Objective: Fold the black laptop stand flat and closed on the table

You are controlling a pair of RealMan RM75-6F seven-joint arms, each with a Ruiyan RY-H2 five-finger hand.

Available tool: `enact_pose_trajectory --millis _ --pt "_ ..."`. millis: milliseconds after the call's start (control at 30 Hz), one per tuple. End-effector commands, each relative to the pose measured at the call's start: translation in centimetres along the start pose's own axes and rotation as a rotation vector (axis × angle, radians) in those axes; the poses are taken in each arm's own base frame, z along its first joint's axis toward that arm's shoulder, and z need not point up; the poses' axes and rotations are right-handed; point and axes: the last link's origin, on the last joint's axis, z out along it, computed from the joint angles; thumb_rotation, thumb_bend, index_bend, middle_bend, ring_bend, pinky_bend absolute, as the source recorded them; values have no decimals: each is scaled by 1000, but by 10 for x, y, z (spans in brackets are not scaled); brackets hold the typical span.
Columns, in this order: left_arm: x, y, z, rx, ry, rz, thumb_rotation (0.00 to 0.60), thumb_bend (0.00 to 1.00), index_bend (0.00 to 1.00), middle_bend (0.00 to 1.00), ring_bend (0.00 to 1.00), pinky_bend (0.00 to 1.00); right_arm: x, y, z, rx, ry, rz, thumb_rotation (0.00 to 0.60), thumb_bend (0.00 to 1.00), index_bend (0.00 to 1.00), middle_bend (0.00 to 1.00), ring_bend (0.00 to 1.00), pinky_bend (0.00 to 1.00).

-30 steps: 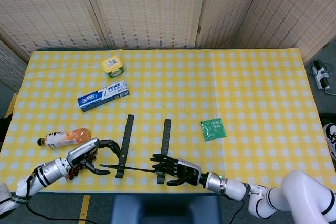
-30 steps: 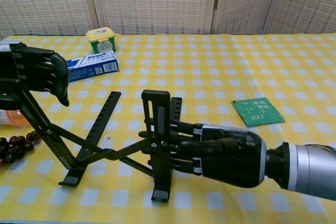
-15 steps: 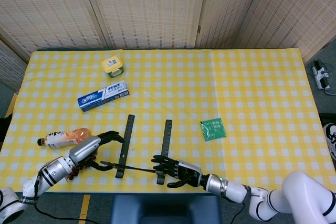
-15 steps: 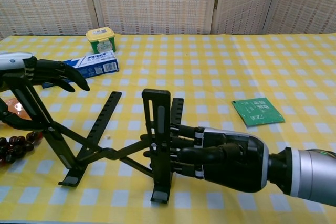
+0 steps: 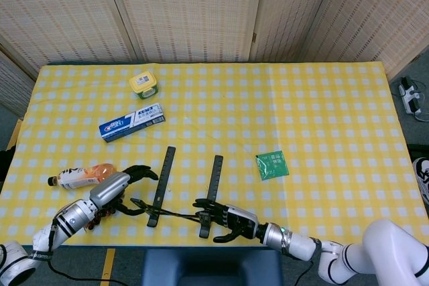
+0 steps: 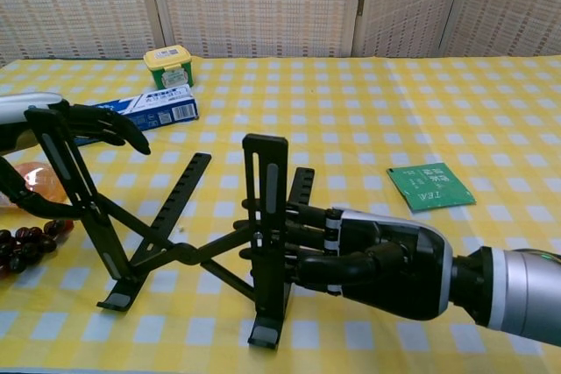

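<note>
The black laptop stand (image 5: 161,182) stands unfolded near the table's front edge, its two slotted rails pointing away from me and joined by crossed struts (image 6: 188,251). My left hand (image 5: 117,189) is at the left upright (image 6: 74,194), fingers (image 6: 110,122) stretched over its top and thumb below; it is not clamped on it. My right hand (image 6: 381,256) reaches in from the right. Its fingers (image 6: 294,238) rest against the right upright (image 6: 266,216) without gripping it. In the head view the right hand (image 5: 226,219) sits by that rail's near foot.
An orange drink bottle (image 5: 80,177) and dark red beads (image 6: 17,247) lie just left of the left hand. A blue toothpaste box (image 5: 132,122) and a yellow-lidded tub (image 5: 144,84) lie further back. A green packet (image 5: 271,165) is to the right. The table's front edge is close.
The left hand's fingers have uncurled from the top of the left upright and now spread over it. The stand has tipped and shifted slightly right while the right hand stays against it.
</note>
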Motion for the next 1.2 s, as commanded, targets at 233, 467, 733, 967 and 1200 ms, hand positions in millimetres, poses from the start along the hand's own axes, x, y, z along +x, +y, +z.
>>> enact_pose_trajectory --millis 233,467,733,967,1200 --pt "-4 -14 -12 73 -31 91 600 225 348 237 115 92 -15 -33 -6 70 -40 -137 600 231 7 44 63 0" --pt "-14 -17 -16 107 -33 139 600 226 426 237 115 76 -27 -50 -6 94 -77 -183 600 231 8 44 60 0" --pt "-26 -19 -9 122 -36 152 600 252 455 237 115 76 -40 -56 -2 78 -116 -210 600 231 8 44 60 0" --pt "-33 -20 -6 128 -34 170 600 268 501 237 115 70 -41 -55 -3 75 -114 -206 600 232 7 44 55 0" --pt "-42 -17 -4 121 -41 143 600 289 503 237 115 64 -39 -54 -4 77 -102 -199 600 231 8 44 54 0"
